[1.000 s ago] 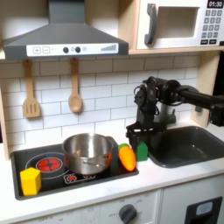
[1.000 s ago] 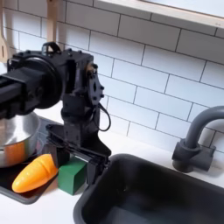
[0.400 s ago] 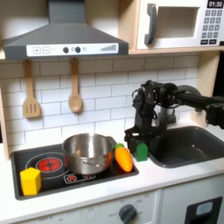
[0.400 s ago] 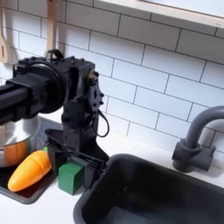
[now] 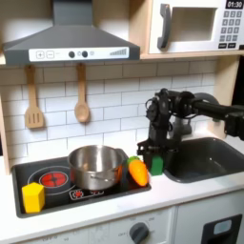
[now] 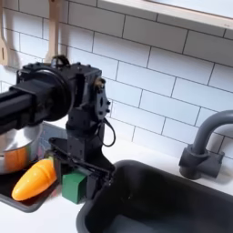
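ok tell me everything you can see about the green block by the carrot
The green block is a small cube, plain matt green, maybe wood or plastic. It sits flat on the white counter between the stove's right edge and the sink. The orange carrot lies just to the second exterior view's left of it, close or touching. The black gripper stands right over it, fingers down at its sides; whether they grip it is unclear.

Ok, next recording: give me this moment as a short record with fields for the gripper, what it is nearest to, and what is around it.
gripper: black gripper low over the counter, between stove and sink; whether open or shut is not clear
nearest thing: small green block at its fingertips; contact cannot be told
beside it: orange toy carrot on the black stovetop's edge
on stove: round steel pot, yellow block
sink: dark basin, on the first exterior view's right
wall: two wooden utensils
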Controlling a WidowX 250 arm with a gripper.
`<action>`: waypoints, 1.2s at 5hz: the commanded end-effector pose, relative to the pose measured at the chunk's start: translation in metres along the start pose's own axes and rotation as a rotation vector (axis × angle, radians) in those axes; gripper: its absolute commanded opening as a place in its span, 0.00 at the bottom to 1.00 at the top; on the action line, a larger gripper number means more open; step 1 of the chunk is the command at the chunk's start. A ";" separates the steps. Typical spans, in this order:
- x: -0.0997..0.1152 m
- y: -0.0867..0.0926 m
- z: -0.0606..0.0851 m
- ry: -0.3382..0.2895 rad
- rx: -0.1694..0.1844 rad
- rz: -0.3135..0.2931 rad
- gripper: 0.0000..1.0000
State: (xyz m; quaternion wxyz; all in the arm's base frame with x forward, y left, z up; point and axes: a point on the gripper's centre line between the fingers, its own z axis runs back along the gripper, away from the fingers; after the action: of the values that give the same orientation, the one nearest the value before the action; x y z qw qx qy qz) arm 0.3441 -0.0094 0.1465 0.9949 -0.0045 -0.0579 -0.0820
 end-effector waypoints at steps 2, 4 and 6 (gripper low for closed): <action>-0.013 -0.001 0.001 0.021 -0.006 0.014 0.00; -0.016 -0.006 0.024 -0.012 -0.020 0.019 0.00; -0.012 -0.003 0.058 -0.073 -0.012 0.049 0.00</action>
State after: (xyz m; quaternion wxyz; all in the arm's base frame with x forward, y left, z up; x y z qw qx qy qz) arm 0.3264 -0.0117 0.2024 0.9937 -0.0157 -0.0942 -0.0589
